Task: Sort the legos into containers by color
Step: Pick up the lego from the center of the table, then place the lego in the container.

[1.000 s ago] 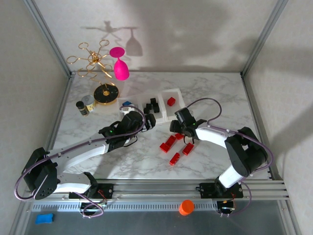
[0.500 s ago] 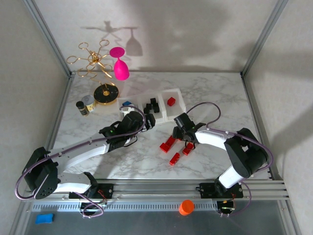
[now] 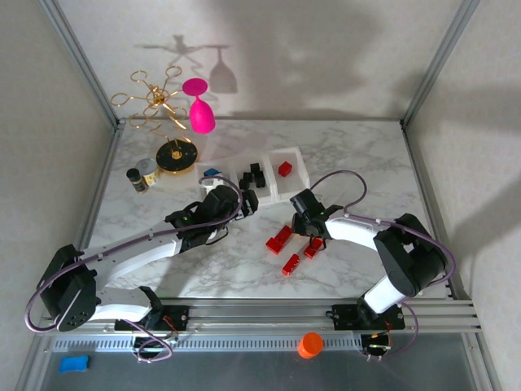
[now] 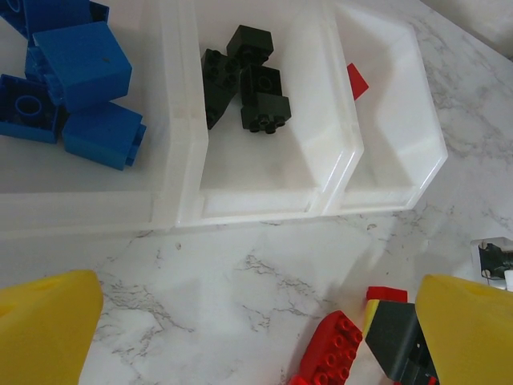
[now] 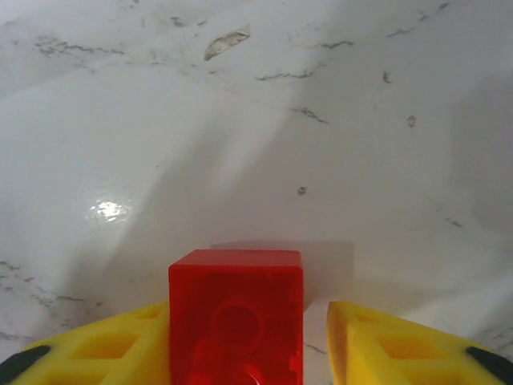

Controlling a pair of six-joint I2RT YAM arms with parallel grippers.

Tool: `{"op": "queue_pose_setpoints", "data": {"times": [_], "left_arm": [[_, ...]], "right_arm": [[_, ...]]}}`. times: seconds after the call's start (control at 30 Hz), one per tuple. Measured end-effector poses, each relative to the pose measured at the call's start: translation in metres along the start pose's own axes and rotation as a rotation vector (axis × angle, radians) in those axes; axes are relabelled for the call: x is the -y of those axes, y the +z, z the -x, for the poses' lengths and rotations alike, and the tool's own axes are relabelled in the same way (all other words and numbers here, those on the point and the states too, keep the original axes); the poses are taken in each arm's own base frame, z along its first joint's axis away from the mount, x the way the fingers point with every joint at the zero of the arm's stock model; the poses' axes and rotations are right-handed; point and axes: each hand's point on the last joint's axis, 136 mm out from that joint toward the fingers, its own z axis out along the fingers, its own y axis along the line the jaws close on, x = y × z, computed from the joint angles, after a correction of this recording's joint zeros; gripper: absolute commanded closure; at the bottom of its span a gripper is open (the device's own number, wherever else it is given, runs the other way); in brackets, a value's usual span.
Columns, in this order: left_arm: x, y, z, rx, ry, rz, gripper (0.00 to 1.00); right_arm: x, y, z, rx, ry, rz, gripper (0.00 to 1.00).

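On the marble counter point(image 3: 358, 163): right gripper point(image 5: 252, 337) parted astride a small square red plastic brick point(image 5: 236, 309), seemingly ready to pinch.
Left gripper point(image 4: 256, 329): wide open, empty, overlooking translucent white tray point(image 4: 180, 216).

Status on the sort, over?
Left gripper open, empty, near tray. Right gripper open around red brick, not clamped. More red bricks loose nearby.
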Motion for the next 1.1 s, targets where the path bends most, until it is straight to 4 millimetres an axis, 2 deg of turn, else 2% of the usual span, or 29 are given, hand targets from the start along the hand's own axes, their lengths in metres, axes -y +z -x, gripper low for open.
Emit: {"op": "queue_pose_setpoints", "data": {"times": [0.3,0.47,0.57,0.73,0.87,1.03,1.1], "left_arm": [[-0.002,0.0,0.001,0.004,0.002,0.009,0.0],[-0.002,-0.001,0.003,0.013,0.002,0.013,0.0],[-0.002,-0.003,0.005,0.019,0.007,0.02,0.0],[0.006,-0.007,0.019,0.055,0.009,0.012,0.01],[0.017,-0.01,0.033,0.091,-0.006,-0.005,0.01],[0.019,-0.003,0.043,0.113,-0.021,0.006,0.0],[0.017,0.001,0.044,0.112,-0.022,0.016,0.0]], "right_arm": [[-0.002,-0.003,0.009,0.026,-0.045,-0.004,0.7],[-0.008,-0.017,0.022,0.061,-0.066,0.019,0.71],[-0.019,-0.035,0.041,0.11,-0.071,0.054,0.71],[-0.04,-0.061,0.093,0.226,-0.069,0.113,0.7],[-0.047,-0.051,0.132,0.269,-0.053,0.11,0.69],[-0.055,-0.017,0.167,0.278,-0.057,0.088,0.64],[-0.057,-0.003,0.178,0.276,-0.059,0.078,0.57]]}}
